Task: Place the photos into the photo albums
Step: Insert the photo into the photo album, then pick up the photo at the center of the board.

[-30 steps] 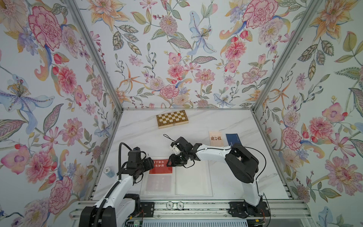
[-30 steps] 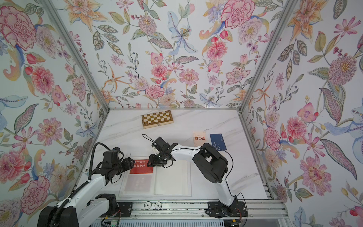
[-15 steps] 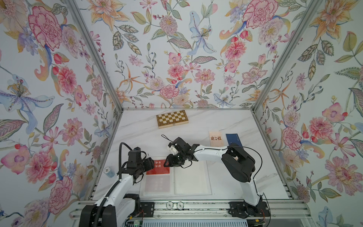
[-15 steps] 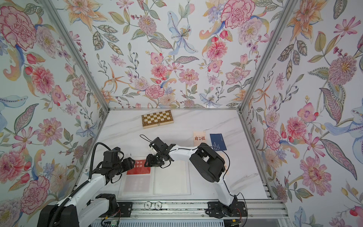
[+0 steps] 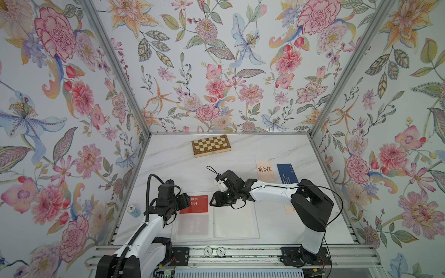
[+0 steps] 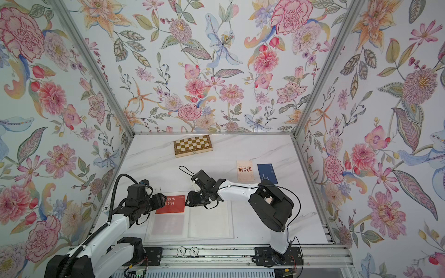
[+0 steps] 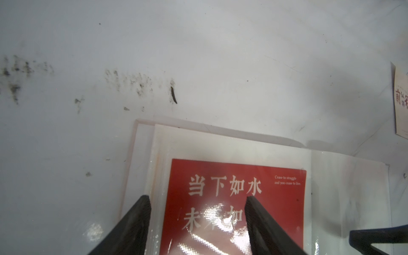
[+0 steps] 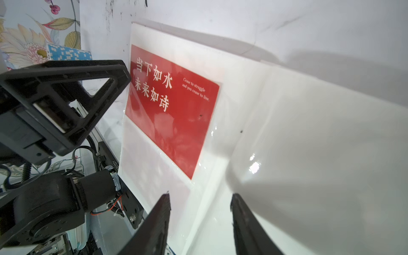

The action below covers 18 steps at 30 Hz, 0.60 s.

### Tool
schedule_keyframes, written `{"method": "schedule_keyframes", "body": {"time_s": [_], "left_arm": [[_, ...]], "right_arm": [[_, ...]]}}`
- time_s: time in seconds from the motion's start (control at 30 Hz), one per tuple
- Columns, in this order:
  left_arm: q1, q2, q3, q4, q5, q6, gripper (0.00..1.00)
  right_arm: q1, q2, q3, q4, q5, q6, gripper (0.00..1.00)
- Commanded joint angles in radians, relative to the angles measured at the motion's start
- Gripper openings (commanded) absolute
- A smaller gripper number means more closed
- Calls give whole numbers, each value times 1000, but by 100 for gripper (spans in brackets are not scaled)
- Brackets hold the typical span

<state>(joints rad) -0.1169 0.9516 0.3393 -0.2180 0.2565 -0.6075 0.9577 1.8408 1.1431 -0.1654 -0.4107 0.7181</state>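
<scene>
- Album (image 5: 234,225): open; red card (image 5: 197,204) sleeved in its left page.
- Left claw (image 7: 196,197): jaws wide, empty, over red card.
- Right claw (image 8: 201,195): jaws apart, empty, over album spine.

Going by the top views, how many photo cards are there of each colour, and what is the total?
red card: 1, in a sleeve of the photo album
cream card: 1
navy card: 1
Total: 3
A pale edge, mostly hidden, may be another cream one, so it is not counted.

White links (image 5: 272,192) — black joints (image 5: 310,207); black cables (image 5: 147,195)
</scene>
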Motion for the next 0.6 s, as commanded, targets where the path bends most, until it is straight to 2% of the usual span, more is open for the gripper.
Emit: {"method": "schedule_keyframes", "body": {"time_s": [0.0,0.2,0.47,0.57], "left_arm": [[-37,-23,34,-42,-49,25,66],[-149,2,100,-57,-115,26,66],[-297,188,270,-15,-148,22,66],[-361,297,369,-2,-151,29,66]], "right_arm": [[-27,-69,-42,-33,42,-24,47],[-127,-182,-110,-64,62,-58,47],[-303,-316,-198,-88,73,-109,46],[-409,-354,-225,-92,76,-124,46]]}}
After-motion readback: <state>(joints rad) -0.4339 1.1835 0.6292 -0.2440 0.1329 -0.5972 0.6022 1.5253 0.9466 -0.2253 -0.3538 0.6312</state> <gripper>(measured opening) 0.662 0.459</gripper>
